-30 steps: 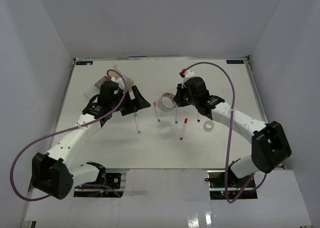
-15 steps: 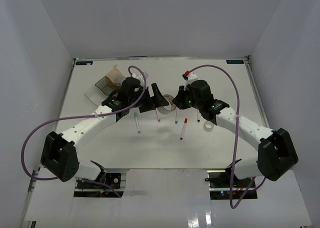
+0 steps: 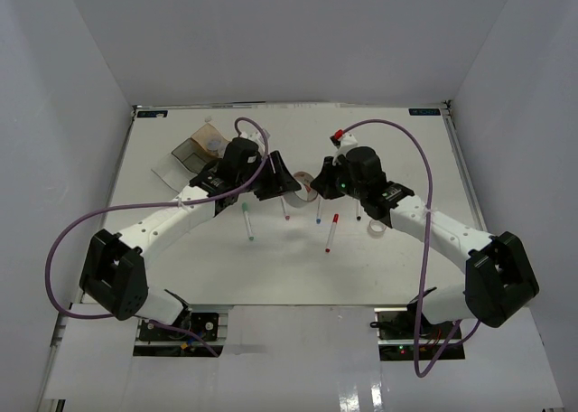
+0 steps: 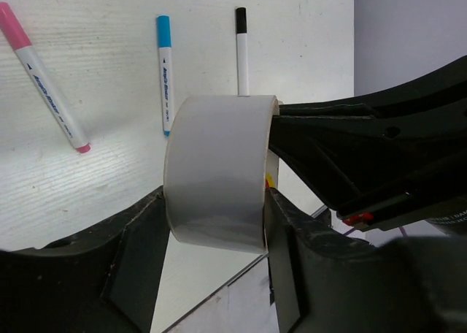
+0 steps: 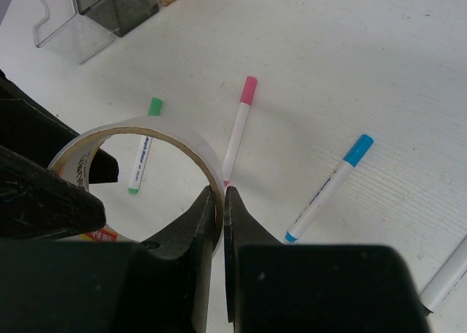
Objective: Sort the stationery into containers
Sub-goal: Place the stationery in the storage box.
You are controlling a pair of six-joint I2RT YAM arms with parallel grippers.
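Observation:
The silvery tape ring [image 3: 299,188] hangs above the table between both grippers. My right gripper [image 5: 222,190] is shut on the ring's wall [image 5: 182,139], one finger inside and one outside. My left gripper [image 4: 215,201] spans the ring's width [image 4: 215,172], with a finger touching each edge. Green [image 3: 247,222], pink [image 3: 284,204], blue [image 3: 318,211], red [image 3: 331,232] and black [image 3: 358,213] capped markers lie on the table below. The small clear tape roll [image 3: 377,226] lies right of them. The joined containers [image 3: 194,152] stand at the far left, grey box in the middle.
White walls enclose the table on three sides. The right arm's black body [image 4: 365,158] fills the right of the left wrist view. The containers also show in the right wrist view [image 5: 109,12], beyond the green [image 5: 142,155] and pink [image 5: 239,128] markers.
My left arm swung right from the containers to the tape ring held by my right gripper. Its fingers now sit against the ring's edges. The right gripper shifted slightly toward me.

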